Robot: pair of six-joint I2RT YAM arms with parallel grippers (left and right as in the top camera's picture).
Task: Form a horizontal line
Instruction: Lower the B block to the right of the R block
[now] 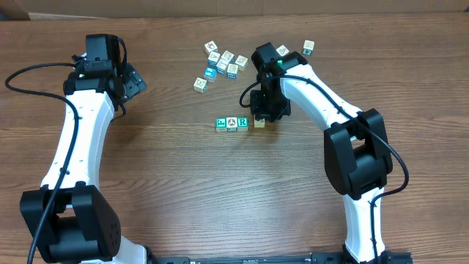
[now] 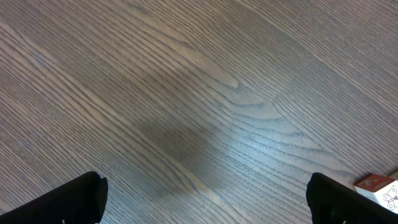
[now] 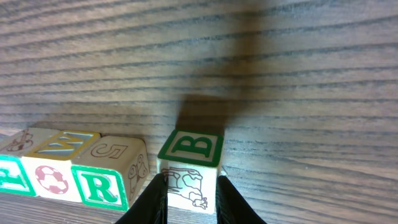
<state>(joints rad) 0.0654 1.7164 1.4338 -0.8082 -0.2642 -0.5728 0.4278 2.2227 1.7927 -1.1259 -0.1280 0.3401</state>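
**Last gap: short shift left, along the row axis**

Gripping the B cube (image 3: 189, 148) in the right end effector (image 3: 191, 199), jaws drawn in narrow against its two side faces. Cannot tell whether resting on the counter (image 1: 146, 183) or a hair above it.

Placing the horizontal line (image 1: 231, 123) at mid-counter: three cubes touching, long axis parallel to the near edge, ending in the R cube (image 3: 99, 183) on the side toward the counter's right edge.

Holding the B cube just beside that R cube, on the right-edge side, apart by a thin gap visible from the wrist view. Not touching yet. Nothing in that gap but bare counter. Looks square with the row and level with its front faces, so no obvious offset toward the near or far edge.

Reading the coming move as a short translation toward the left edge, straight along the row's long axis, until face meets face, then release. Worth keeping the cube square: corner-first contact could skew the R cube and break the line.

Leaving the left end effector (image 1: 135, 81) out: wide open, empty, up toward the far-left corner, well apart from the row. Right arm plainly nearer.

Ignoring the loose cubes (image 1: 223, 62) bunched near the far edge, well apart from the line.
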